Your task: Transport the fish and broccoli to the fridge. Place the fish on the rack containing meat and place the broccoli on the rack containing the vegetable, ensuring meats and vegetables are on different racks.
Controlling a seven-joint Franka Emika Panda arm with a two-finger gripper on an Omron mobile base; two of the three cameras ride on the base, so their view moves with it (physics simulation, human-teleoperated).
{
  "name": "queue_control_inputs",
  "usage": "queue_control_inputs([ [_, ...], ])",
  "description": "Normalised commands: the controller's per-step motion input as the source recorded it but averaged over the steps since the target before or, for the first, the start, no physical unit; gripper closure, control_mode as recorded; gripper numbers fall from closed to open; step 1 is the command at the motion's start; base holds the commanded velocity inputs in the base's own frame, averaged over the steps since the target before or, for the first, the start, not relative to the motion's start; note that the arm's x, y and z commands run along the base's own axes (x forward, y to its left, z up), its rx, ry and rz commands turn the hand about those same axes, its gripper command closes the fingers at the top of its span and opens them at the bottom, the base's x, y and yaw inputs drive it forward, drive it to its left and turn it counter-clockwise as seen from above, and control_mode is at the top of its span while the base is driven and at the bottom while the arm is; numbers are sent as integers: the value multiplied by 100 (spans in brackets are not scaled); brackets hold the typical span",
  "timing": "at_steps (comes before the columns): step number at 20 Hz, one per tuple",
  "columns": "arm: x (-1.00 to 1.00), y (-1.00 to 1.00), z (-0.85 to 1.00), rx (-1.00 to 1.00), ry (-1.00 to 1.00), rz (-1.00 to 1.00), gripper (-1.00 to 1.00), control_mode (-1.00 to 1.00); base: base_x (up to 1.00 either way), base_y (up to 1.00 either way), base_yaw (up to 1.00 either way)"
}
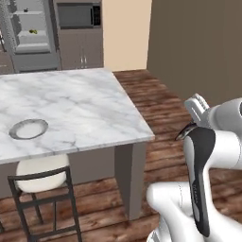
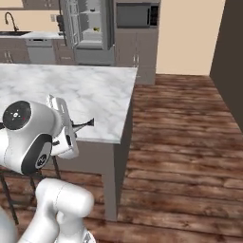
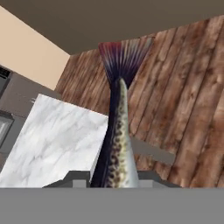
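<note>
Fish (image 3: 114, 148) head behind claw (image 3: 114, 179)

Marble island (image 1: 71, 108) w/ metal bowl (image 1: 28, 128), stool (image 1: 41, 182) below; fridge (image 1: 30, 33) open at back.

The marble worktop (image 1: 71, 108) stands between the arm and the open fridge (image 1: 29, 35) at the far wall, and its top is bare apart from a shallow bowl (image 1: 28, 128) near the front edge, with a stool (image 1: 41, 182) tucked below that edge. To the worktop's right a broad strip of wooden floor (image 2: 180, 142) runs unblocked toward the fridge and the built-in microwave (image 2: 136, 16) beside it. The dark wall (image 1: 198, 47) bounds that strip on its right.
</note>
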Motion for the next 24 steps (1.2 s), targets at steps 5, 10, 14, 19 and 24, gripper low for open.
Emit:
queue_control_inputs([
  [5, 0, 0, 0, 0, 0, 0, 100, 100, 1, -100, 0],
  [10, 0, 0, 0, 0, 0, 0, 100, 100, 27, -100, 1],
  [14, 0, 0, 0, 0, 0, 0, 100, 100, 85, -100, 10],
  [19, 0, 0, 0, 0, 0, 0, 100, 100, 100, -48, 10],
  [24, 0, 0, 0, 0, 0, 0, 100, 100, 100, -42, 11],
])
